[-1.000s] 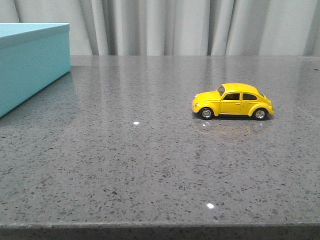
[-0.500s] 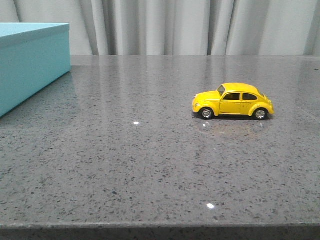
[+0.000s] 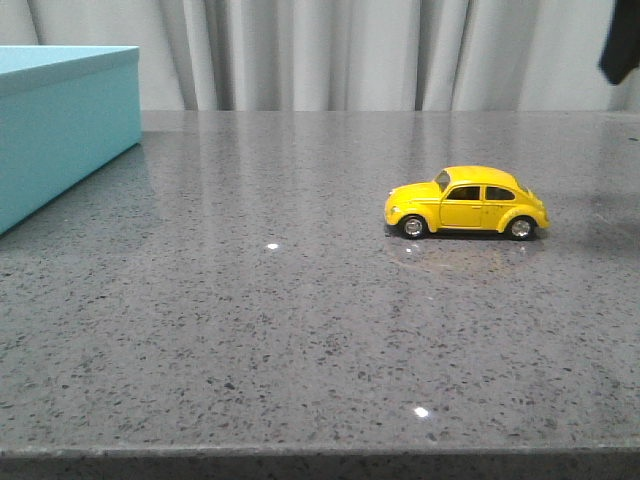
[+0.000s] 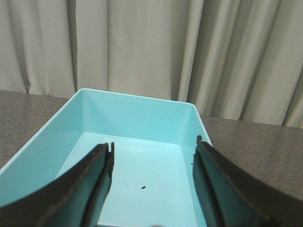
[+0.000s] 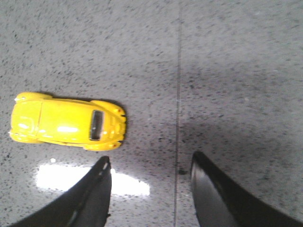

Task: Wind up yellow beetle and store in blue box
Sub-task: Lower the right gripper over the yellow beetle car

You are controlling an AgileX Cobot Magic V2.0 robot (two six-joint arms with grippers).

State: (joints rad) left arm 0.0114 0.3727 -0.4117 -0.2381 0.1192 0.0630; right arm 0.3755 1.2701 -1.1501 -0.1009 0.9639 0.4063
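The yellow beetle (image 3: 466,201) sits on all four wheels toward the table's right side, glossy, dark-windowed, untouched. By my read it's the approach step: right gripper (image 5: 149,172), jaws spread and empty, must centre over the car. Left gripper (image 4: 154,163), open too, hovers above the blue box (image 3: 60,130) at the far-left corner.

blue box (image 3: 60,120): cut by the front view's left edge, near end out of frame in the left wrist view | right gripper (image 3: 620,40): only a dark tip at the front view's top right | speck (image 4: 142,188) on box floor: too small to identify
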